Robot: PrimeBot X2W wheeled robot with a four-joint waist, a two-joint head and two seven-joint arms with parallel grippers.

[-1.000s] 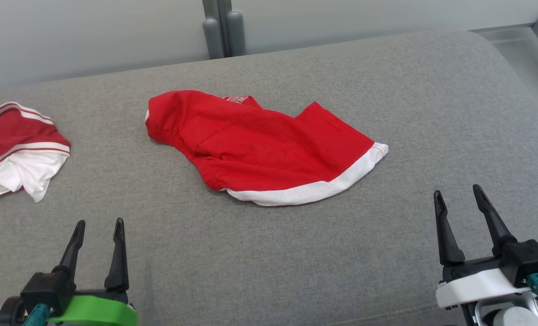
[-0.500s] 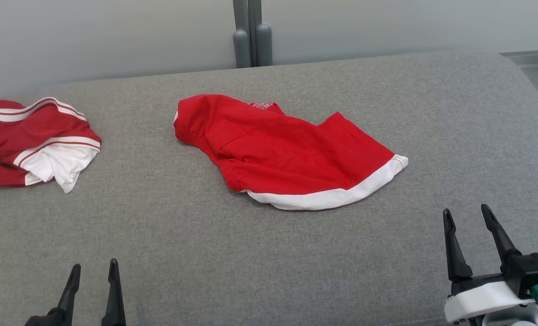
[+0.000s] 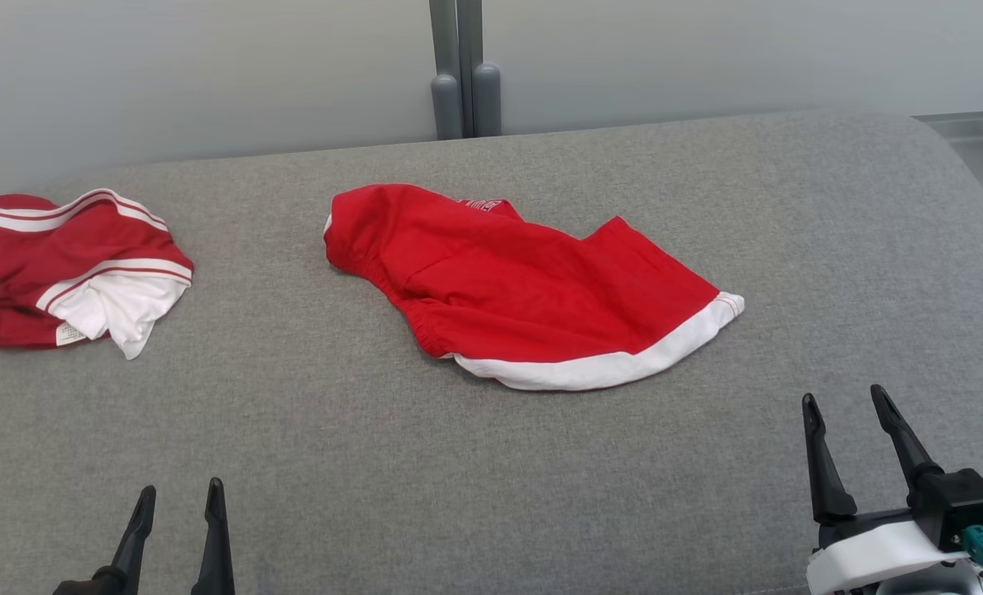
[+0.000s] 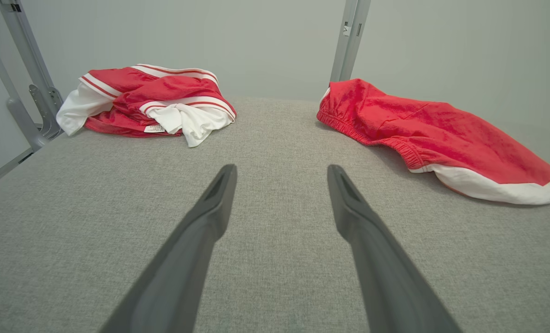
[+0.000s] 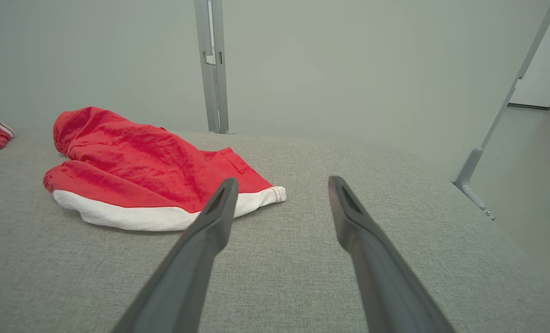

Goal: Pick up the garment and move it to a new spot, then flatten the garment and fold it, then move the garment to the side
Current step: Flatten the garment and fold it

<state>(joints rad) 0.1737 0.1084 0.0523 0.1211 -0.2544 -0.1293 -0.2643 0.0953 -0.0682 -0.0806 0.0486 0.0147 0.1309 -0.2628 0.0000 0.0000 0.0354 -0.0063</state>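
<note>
Okay, your red cloth garment, white hem band, gathered elastic waist, lies rumpled on the grey woven surface, nearer its far edge; your left gripper and right gripper sit released, empty, near edge.

Before me spreads a grey woven-fabric padded table, its far edge rounded, taking up the lower two-thirds of the head view. Near the frame's centre lies a bright red cloth garment with a gathered band and a white hem, spread but rumpled. At the left edge, well apart, sits a crumpled dark red and white striped garment, a small label showing.
</note>
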